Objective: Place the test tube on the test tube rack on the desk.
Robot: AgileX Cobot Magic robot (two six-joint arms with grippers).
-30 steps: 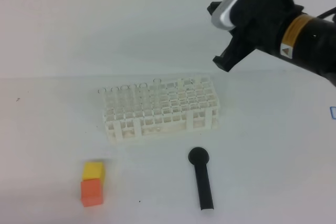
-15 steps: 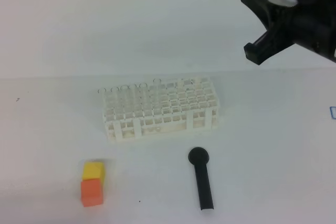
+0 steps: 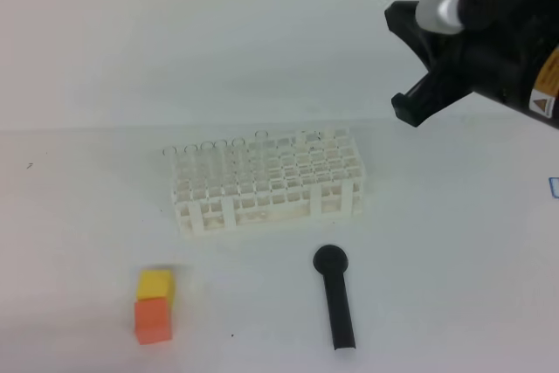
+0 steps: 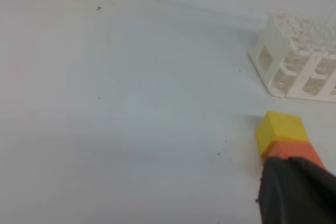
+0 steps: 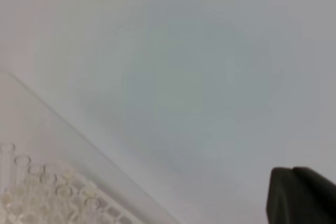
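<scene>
From the high view I take the test tube rack [image 3: 265, 183] as my landmark: it sits on the white table [image 3: 79, 216], with a row of clear tube rims showing along its back edge. One of those, standing a little apart near the middle of that row, I take to be the test tube [image 3: 261, 134], seated upright in the rack, though the glass is too faint to be sure. In front of the rack, slightly right, lies a black round-headed stick [image 3: 334, 298]; in front and to the left sit a yellow block [image 3: 155, 284] and an orange block [image 3: 151, 320], touching. My right tool [image 3: 410, 67] hangs high above and right of the rack, well apart from it, fingers clenched with nothing between them.

Through the left wrist camera the rack's near corner is at the right edge, the two blocks in front of it, and the dark tip of my left tool [image 4: 296, 192] fills the lower right, shut and empty, just beside the orange block.

The right wrist camera shows only the rack's top lattice down in the lower left corner and a dark fingertip; no tube in it.

I judge the placing done. What remains is parking the right arm clear, without brushing the rack.
</scene>
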